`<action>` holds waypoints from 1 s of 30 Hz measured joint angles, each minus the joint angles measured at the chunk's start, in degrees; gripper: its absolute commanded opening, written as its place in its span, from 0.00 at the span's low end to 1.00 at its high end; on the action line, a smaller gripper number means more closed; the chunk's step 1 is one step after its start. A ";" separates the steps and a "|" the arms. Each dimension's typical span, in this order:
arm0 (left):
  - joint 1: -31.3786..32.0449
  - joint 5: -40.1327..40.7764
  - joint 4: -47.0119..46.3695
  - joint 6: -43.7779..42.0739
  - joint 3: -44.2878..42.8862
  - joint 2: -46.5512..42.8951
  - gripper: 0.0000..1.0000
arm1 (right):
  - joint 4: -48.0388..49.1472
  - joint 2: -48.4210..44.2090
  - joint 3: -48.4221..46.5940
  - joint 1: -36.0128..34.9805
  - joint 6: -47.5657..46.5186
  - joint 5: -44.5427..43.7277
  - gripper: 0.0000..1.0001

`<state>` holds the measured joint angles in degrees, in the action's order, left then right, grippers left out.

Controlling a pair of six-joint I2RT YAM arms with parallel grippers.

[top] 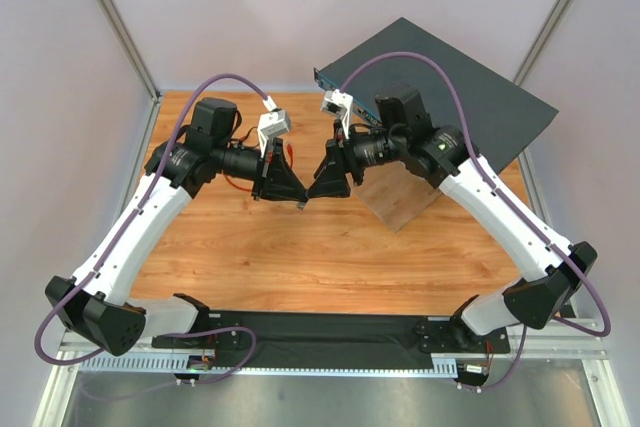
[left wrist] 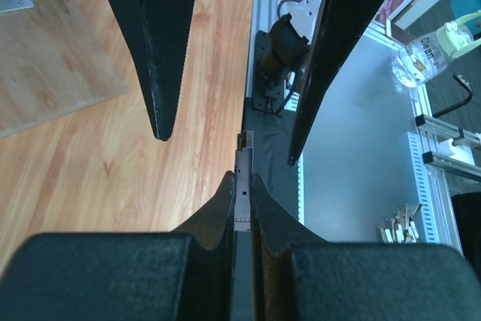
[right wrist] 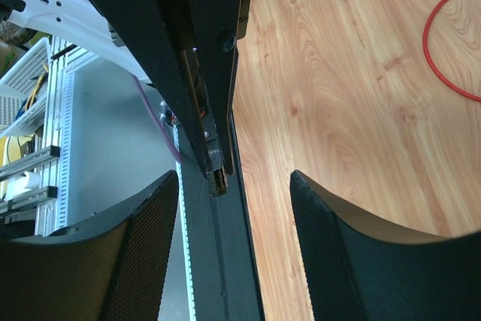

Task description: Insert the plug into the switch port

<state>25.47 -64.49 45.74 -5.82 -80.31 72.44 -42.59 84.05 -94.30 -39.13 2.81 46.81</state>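
- The left gripper point(left wrist: 242, 186) is clamped tight on the plug point(left wrist: 243, 152). Its two black fingers pinch the flat sides, so only a short pale tip sticks out past them, above the table and well apart from the switch.
- The right gripper point(right wrist: 234, 182) stands open and holds nothing. Its fingers point(left wrist: 159, 58) straddle that tip, one on each side, not touching it.
- This looks like a hand-over between the grippers. To do it well, the right fingers should close squarely and centred on the bare tip before the left lets go. A skewed pinch would twist so small a part and spoil its line for the socket.
- The plug's exposed end is a slim, hard, greyish block with tiny dark marks. It seems to have no red boot, since no red shows there.
- The finger pads are matt black with a fine stippled grain and taper to narrow wedges, which gives good friction but little contact area.
- The thin red cable point(right wrist: 425, 35) lies in a loose curve on the varnished wooden table point(top: 300, 257).
- The switch point(top: 450, 77) is a flat dark box at the far right. Its front face point(top: 322, 75) shows too small to pick out a switch port.
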 measured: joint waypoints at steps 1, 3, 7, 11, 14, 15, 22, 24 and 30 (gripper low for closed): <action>0.00 -0.02 -0.31 0.20 0.00 0.00 0.00 | 0.00 0.00 0.09 -0.09 0.02 0.00 0.61; 0.00 -0.13 -0.63 0.52 0.00 0.00 0.00 | 0.07 0.00 0.09 -0.09 -0.02 -0.02 0.56; 0.04 -0.42 -1.03 0.81 0.00 0.00 0.00 | 0.09 0.00 0.09 -0.07 0.31 -0.02 0.38; 0.02 -0.13 -1.33 1.16 0.00 0.11 0.00 | 0.11 0.00 0.09 -0.11 0.63 0.55 0.12; 0.00 0.20 -1.90 2.38 0.00 0.31 0.04 | 0.17 -0.02 0.07 -0.17 0.35 1.29 0.00; 0.00 0.33 -2.19 3.04 0.00 0.33 0.16 | 0.22 -0.02 0.07 -0.17 0.37 1.31 0.00; 0.04 7.30 -6.54 7.15 0.15 -0.68 0.73 | 0.39 -0.02 0.04 0.83 2.01 0.79 0.00; 0.04 12.15 -8.90 8.11 1.84 -3.13 0.73 | 0.92 0.04 0.04 2.54 4.46 0.81 0.00; 0.07 24.72 -12.76 5.86 8.22 -13.68 0.65 | 7.15 1.81 0.07 11.21 19.21 1.75 0.00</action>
<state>25.54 -39.77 32.97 0.03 -72.10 58.76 -35.44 85.86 -94.24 -27.92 22.02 48.56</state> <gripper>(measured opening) 0.690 0.022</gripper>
